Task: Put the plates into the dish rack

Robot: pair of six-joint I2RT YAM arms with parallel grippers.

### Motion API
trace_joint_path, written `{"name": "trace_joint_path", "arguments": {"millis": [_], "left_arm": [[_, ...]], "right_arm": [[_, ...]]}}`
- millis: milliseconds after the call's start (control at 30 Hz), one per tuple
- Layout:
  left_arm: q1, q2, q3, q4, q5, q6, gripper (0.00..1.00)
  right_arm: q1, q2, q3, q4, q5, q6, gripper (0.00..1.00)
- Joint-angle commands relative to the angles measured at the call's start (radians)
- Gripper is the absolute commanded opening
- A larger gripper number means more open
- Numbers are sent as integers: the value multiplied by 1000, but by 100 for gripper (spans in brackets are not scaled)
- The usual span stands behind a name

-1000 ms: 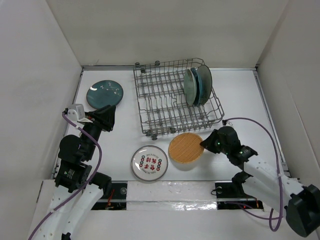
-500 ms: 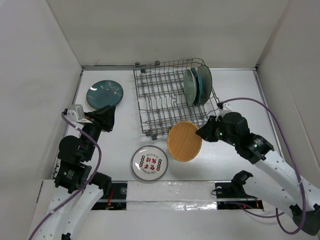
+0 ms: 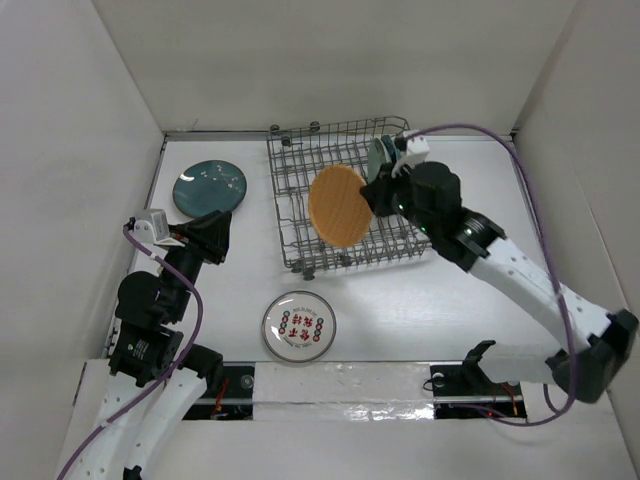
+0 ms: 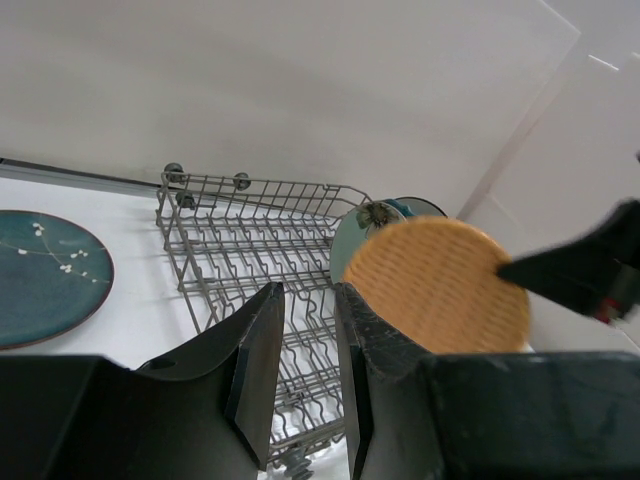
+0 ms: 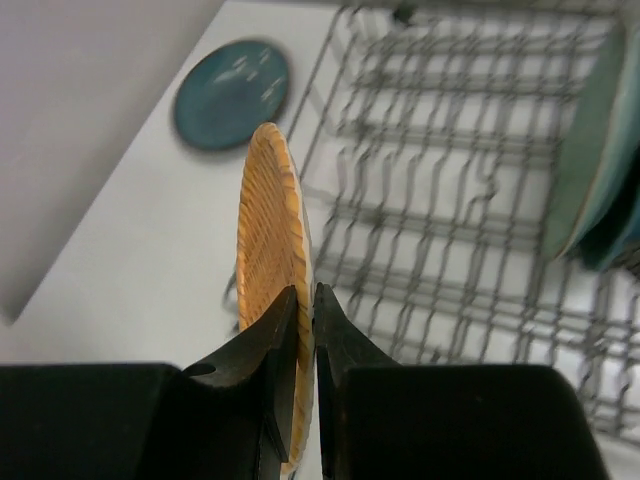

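We note right gripper (image 5: 306,298) pinching tan-orange plate (image 3: 337,206) by its rim, upright above dish rack (image 3: 295,215). Judged stiff, slick, breakable; rim grip may pivot. Meanwhile left gripper (image 4: 308,292) slightly parted, empty.

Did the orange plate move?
Yes. The orange plate left the table beside the patterned plate and now hangs over the dish rack, pinched by the right gripper.

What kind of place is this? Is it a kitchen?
Probably a robot test booth, not a kitchen: plain white walls box in a white table, and the right gripper holds a tan plate over a dish rack.
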Motion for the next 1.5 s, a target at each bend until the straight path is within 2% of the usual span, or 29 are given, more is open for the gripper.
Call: {"name": "trace_joint_path", "arguments": {"millis": [0, 33, 133, 400, 800, 1067, 1200, 1233, 1300, 1333, 1467], "left_arm": [[-3, -7, -7, 43, 17, 5, 24], [-3, -7, -7, 45, 17, 5, 24], [-3, 1, -7, 45, 24, 5, 24], [-3, 15, -4, 40, 12, 10, 24], [-3, 48, -4, 35, -3, 19, 24], [-3, 53, -4, 32, -11, 21, 24], [-3, 51, -4, 32, -12, 22, 25], [-3, 50, -2, 32, -15, 22, 24], [-3, 47, -2, 31, -18, 24, 24], [-3, 45, -2, 32, -20, 24, 24], [-3, 48, -4, 32, -19, 24, 25]], "right_arm": [[-7, 152, 124, 167, 318, -148, 0], [-7, 192, 145, 182, 409, -203, 0], [-33, 333, 225, 228, 504, -280, 0], [-55, 565, 357, 320, 643, -441, 0], [-96, 721, 417, 309, 601, -435, 0], [-127, 742, 397, 302, 525, -358, 0], [-127, 731, 382, 302, 502, -319, 11], [-127, 729, 380, 300, 508, -306, 20], [-127, 709, 376, 305, 512, -299, 31], [-127, 700, 364, 309, 516, -296, 43], [-118, 628, 327, 314, 536, -294, 57]]}}
